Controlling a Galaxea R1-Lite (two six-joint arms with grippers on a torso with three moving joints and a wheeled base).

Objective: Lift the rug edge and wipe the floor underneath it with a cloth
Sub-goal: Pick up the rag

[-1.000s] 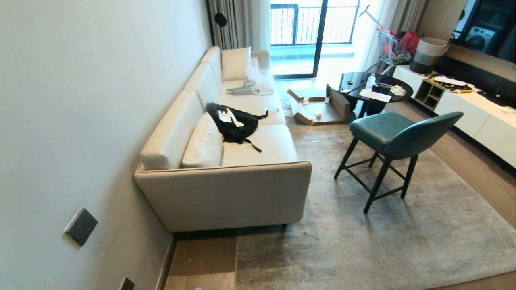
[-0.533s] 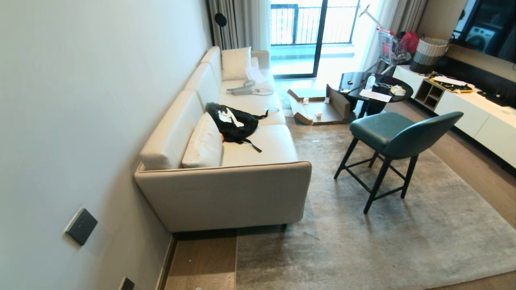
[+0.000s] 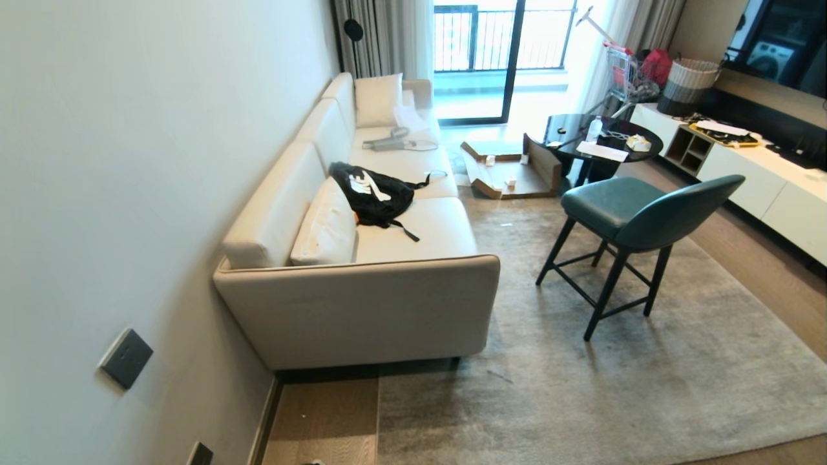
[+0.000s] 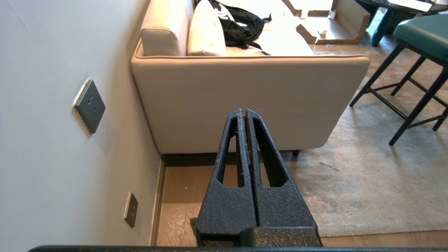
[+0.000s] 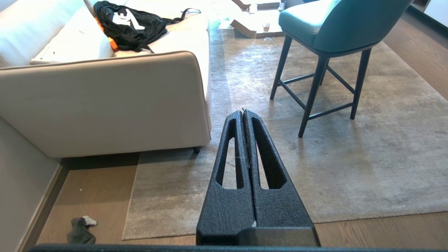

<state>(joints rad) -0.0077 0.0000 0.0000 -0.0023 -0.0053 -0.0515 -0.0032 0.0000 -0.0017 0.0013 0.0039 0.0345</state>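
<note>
A light grey rug (image 3: 581, 387) lies flat in front of the sofa. The rug edge (image 5: 130, 196) runs straight along a bare strip of wood floor (image 5: 94, 196) and ends in a square corner (image 5: 123, 238). On that strip, close to the wall, the cloth (image 5: 82, 229) lies as a small grey and whitish rag. My right gripper (image 5: 244, 112) is shut and empty, held well above the rug. My left gripper (image 4: 245, 111) is also shut and empty, above the floor strip (image 4: 182, 196) in front of the sofa's end. Neither arm shows in the head view.
A beige sofa (image 3: 362, 310) stands against the wall (image 3: 129, 194) with a black bag (image 3: 375, 197) on its seat. A teal chair (image 3: 633, 219) stands on the rug. Sockets (image 4: 90, 106) sit on the wall, and a skirting strip (image 5: 42, 210) borders the floor. Farther off are a round table (image 3: 601, 145) and cardboard (image 3: 510, 174).
The whole head view has shifted slightly, so the camera has moved. Nothing in the room has moved, and no gripper has entered that view.
</note>
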